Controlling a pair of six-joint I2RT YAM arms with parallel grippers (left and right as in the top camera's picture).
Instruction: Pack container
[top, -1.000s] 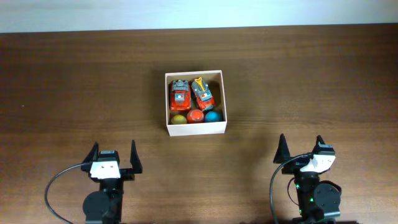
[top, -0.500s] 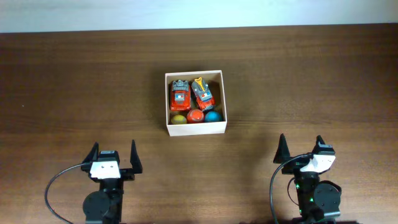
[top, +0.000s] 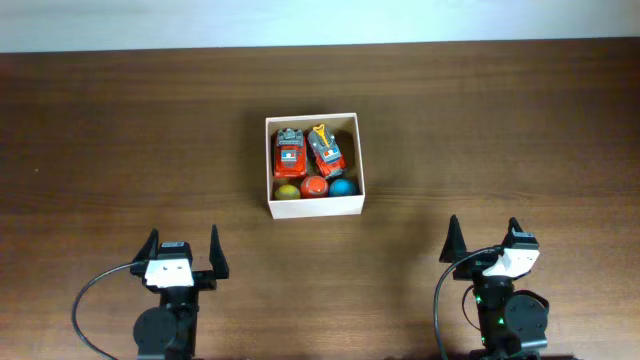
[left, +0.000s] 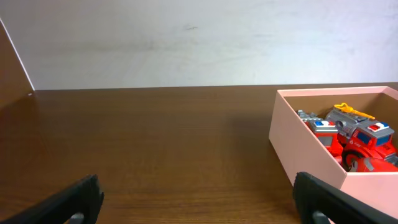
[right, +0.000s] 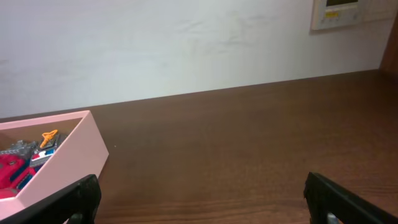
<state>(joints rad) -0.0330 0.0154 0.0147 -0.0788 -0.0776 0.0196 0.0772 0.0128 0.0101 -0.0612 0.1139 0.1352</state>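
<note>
While nothing differs from the earlier frames, we see the container (top: 315, 207) at mid-worktop (top: 120, 130), well apart from both arms. Inside, a red truck (top: 290, 153) and a second truck (top: 326, 150) lie side by side at the far wall. A yellow ball (top: 288, 190), an orange ball (top: 315, 187) and a blue ball (top: 342, 186) line the near wall. The left end effector (top: 182, 240) and right end effector (top: 482, 232) sit near the front edge, fingers spread wide, holding nothing.

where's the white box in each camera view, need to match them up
Overhead: container just above centre, ahead of both arms.
Left wrist: container at the right edge, cut off by the frame.
Right wrist: container in the lower left corner, cut off.
Shared landmark: the red toy trucks inside it.
</note>
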